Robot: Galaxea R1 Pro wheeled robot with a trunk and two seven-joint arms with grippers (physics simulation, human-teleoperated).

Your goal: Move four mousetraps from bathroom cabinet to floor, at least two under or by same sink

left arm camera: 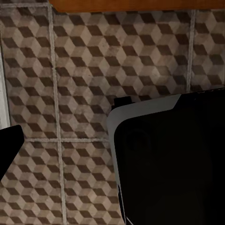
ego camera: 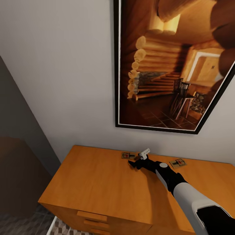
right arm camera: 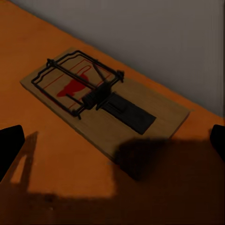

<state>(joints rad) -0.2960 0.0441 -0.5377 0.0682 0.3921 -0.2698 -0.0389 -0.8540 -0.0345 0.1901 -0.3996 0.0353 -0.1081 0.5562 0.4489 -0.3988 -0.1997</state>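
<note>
Overhead, head view: right hand (ego camera: pixel 134 162) stretched over flat top of low orange-brown wooden cabinet (ego camera: pixel 94 182), beside small brown wooden mousetrap (ego camera: pixel 128 155) near wall; second mousetrap (ego camera: pixel 178 163) on arm's other side.

Left wrist view: cube-patterned bathroom floor tiles (left arm camera: pixel 70 84), cabinet edge beyond; left hand's state cannot tell.

Right wrist view: right hand released, fingertips spread; mousetrap just ahead, long axis diagonal across approach. Right arm nearer.
</note>
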